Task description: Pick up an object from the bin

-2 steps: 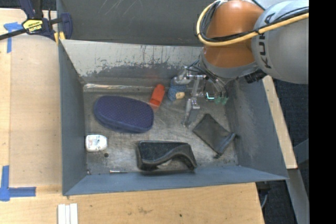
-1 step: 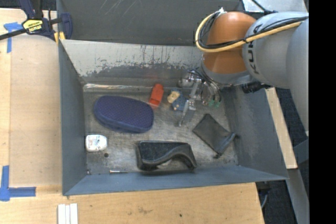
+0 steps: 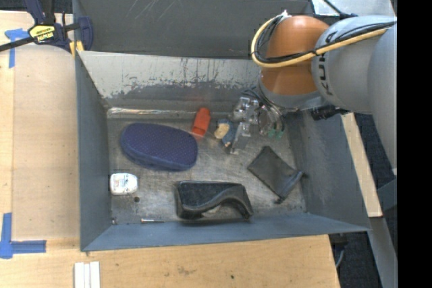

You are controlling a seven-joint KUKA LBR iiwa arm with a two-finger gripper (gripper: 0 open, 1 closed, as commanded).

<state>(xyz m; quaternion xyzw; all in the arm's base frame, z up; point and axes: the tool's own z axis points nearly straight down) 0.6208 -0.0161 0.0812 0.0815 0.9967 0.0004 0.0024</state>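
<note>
At the far left of the grey metal bin (image 3: 93,145) we see a small white object (image 3: 123,183) lying on the floor near the left wall. Just right of it and further back lies a dark blue oval pouch (image 3: 158,146). At the front wall we find a black, shoe-like curved piece (image 3: 211,201). Behind it, near the back of the floor, a small orange block (image 3: 201,122) stands close to a little cream-coloured piece (image 3: 221,131). The gripper (image 3: 237,126) hangs low just beside that cream piece, on its right, and we cannot tell whether it is open or closed or whether it holds anything. Further right lies a flat dark grey pad (image 3: 273,170), tilted, near the right wall. Above it we see the arm's orange cover (image 3: 291,54).
</note>
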